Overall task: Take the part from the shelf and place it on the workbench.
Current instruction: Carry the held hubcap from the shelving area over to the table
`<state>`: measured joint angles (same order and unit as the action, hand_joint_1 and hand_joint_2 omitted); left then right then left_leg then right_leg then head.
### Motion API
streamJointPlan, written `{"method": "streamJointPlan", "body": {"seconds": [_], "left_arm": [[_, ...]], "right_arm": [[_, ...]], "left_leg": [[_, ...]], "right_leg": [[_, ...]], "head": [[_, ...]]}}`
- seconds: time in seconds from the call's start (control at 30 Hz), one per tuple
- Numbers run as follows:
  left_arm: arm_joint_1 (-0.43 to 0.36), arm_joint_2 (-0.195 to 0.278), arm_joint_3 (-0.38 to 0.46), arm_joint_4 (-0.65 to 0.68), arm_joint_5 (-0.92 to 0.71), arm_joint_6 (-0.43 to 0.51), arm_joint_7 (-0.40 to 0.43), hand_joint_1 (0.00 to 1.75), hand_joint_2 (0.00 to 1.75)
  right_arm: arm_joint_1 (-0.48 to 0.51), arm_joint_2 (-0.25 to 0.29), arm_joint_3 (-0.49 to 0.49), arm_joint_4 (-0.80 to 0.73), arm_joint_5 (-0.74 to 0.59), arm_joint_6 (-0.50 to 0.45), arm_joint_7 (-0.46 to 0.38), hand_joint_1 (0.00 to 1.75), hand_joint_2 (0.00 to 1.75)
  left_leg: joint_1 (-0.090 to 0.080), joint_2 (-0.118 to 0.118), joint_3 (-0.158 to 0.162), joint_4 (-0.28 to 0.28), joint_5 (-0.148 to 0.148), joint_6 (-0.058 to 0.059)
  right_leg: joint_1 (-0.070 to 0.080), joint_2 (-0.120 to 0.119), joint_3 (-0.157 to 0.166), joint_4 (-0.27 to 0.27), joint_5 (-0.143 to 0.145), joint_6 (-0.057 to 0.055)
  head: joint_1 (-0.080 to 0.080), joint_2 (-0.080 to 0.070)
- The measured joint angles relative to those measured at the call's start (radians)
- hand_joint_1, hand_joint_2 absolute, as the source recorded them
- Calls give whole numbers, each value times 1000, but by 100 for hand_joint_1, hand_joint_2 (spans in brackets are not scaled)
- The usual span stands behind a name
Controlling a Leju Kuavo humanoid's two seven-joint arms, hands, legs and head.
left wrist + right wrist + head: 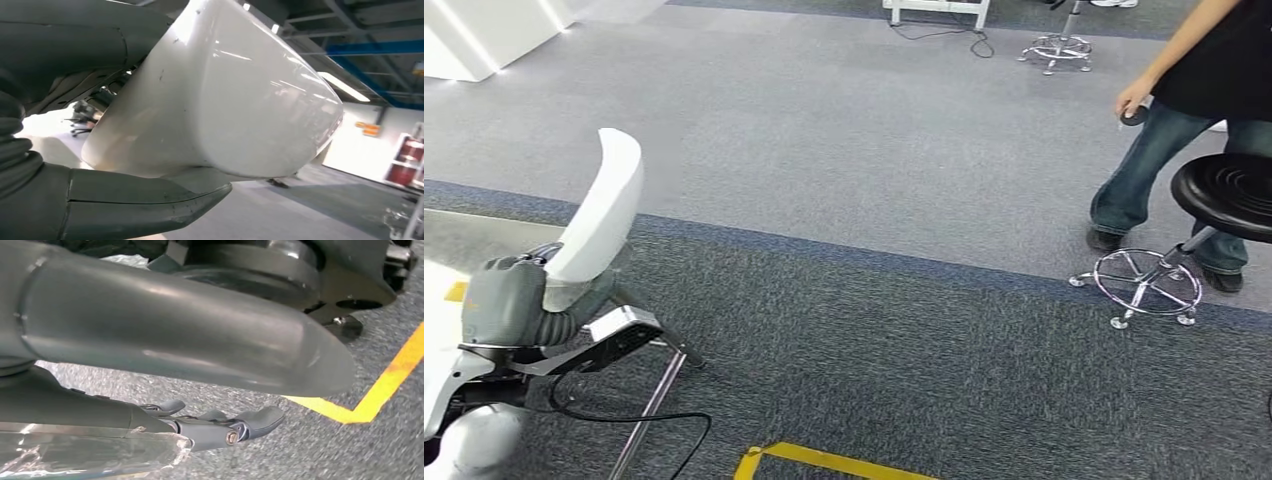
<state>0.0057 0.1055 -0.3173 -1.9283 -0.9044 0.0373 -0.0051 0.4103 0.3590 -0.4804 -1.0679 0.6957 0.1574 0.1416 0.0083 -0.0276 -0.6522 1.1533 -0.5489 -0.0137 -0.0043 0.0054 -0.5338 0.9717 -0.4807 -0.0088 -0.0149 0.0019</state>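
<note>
Head view: at the lower left of the frame the left hand, grey with a ribbed cover, grips the lower end of a glossy white curved plastic shell part. The part's long axis rises steeply from the hand, leaning a little to the right, and its rounded free end points toward the top of the frame. It is held over grey carpet floor, crossed by a darker blue-grey strip. A black cable loops below the hand, and a yellow floor tape corner lies at the bottom centre. At the right edge a person in blue jeans stands beside a black round stool with a chrome ring base.

Left wrist view: the thick grey thumb presses along one side of the white part, while the darker fingers close over the opposite side. The part's long axis runs away from the camera, its rounded end toward the right of the frame.

Right wrist view: the right hand hangs above speckled carpet near the yellow tape, its dark fingers gently curved, apart and holding nothing.
</note>
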Motion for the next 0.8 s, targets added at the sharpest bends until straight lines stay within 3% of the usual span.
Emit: {"method": "streamJointPlan", "body": {"seconds": [0.07, 0.1, 0.13, 0.17, 0.23, 0.27, 0.3, 0.37, 0.43, 0.5, 0.57, 0.6, 0.63, 0.67, 0.73, 0.8], "left_arm": [[1, 0, 0, 1, 0, 0, 0, 175, 175], [2, 0, 0, 1, 0, 0, 0, 175, 175], [2, 0, 0, 2, 0, 0, 0, 175, 175], [2, 0, 0, 2, 0, 0, 0, 175, 175], [1, 0, 0, 2, 0, 0, 0, 175, 175], [1, 0, 0, 2, 0, 0, 0, 175, 175], [1, 0, 0, 2, 0, 0, 0, 175, 175], [3, 0, 2, 2, 0, 0, 1, 175, 175], [3, -1, 3, 2, 0, 1, 1, 175, 175], [2, -2, 3, 2, 0, 1, 1, 175, 175], [3, -3, 3, 3, 0, 1, 1, 175, 175], [3, -3, 3, 3, -1, 0, 2, 175, 175], [4, -3, 3, 3, -2, -1, 2, 175, 175], [4, -3, 3, 3, -2, -1, 3, 175, 175], [3, -3, 4, 3, -4, -3, 5, 175, 175], [1, -3, 4, 3, -5, -6, 6, 175, 175]], "right_arm": [[1, 0, -2, 0, 0, 0, 0, 0, 0], [1, 0, -3, 0, 0, 0, 0, 0, 0], [0, 0, -4, 0, 0, 0, 0, 0, 0], [0, 0, -4, 0, 1, 1, 0, 0, 0], [-2, 0, -5, 0, 1, 2, -2, 0, 0], [-2, 0, -6, 0, 1, 2, -2, 0, 0], [-2, 0, -7, 0, 1, 3, -3, 0, 0], [-4, 0, -9, 0, 2, 3, -4, 0, 0], [-7, 0, -10, 0, 3, 3, -6, 0, 0], [-7, 0, -10, 1, 3, 4, -7, 0, 0], [-5, 0, -13, 3, 4, 11, -8, 0, 0], [-5, 0, -14, 4, 4, 16, -9, 0, 0], [-5, 0, -16, 5, 4, 21, -10, 0, 0], [-6, 0, -17, 6, 5, 24, -12, 0, 0], [-6, 0, -19, 6, 6, 30, -13, 0, 0], [-6, 0, -20, 7, 7, 33, -13, 0, 0]], "left_leg": [[5, 17, -55, 113, -42, -9], [7, 20, -62, 127, -37, -12], [8, 24, -48, 100, -12, -14], [9, 35, -15, 39, 24, -14], [5, 84, 57, -95, 73, -9], [1, 100, 77, -135, 82, -3], [-3, 107, 83, -150, 80, 4], [-5, 82, 81, -154, 82, 19], [-1, 59, 83, -158, 85, 32], [1, 37, 84, -160, 88, 41], [0, 10, 82, -160, 88, 44], [-1, -6, 83, -159, 89, 44], [-2, -22, 84, -159, 89, 44], [-2, -37, 86, -159, 88, 44], [-2, -65, 86, -158, 87, 41], [0, -91, 80, -156, 89, 32]], "right_leg": [[1, -29, 0, 1, -3, -2], [1, -44, 1, 1, -5, -1], [1, -58, 3, 1, -8, 1], [1, -71, 6, 2, -11, 4], [5, -93, 13, 5, -19, 13], [8, -103, 16, 7, -23, 18], [11, -113, 18, 7, -26, 23], [10, -129, 24, 5, -31, 34], [4, -91, 14, 35, -56, 46], [1, -29, -40, 151, -118, 52], [1, -9, -114, 291, -168, 52], [1, -7, -135, 320, -165, 51], [1, -4, -135, 305, -141, 48], [1, 3, -117, 253, -101, 44], [-2, 49, -58, 108, -27, 34], [-4, 84, -20, 28, -7, 30]], "head": [[-1, 0], [-1, 0], [-1, 0], [-1, 0], [-1, 0], [0, 0], [0, 0], [-1, 0], [3, 0], [9, 0], [10, 0], [10, 0], [10, 0], [10, 0], [11, 0], [12, 0]]}}
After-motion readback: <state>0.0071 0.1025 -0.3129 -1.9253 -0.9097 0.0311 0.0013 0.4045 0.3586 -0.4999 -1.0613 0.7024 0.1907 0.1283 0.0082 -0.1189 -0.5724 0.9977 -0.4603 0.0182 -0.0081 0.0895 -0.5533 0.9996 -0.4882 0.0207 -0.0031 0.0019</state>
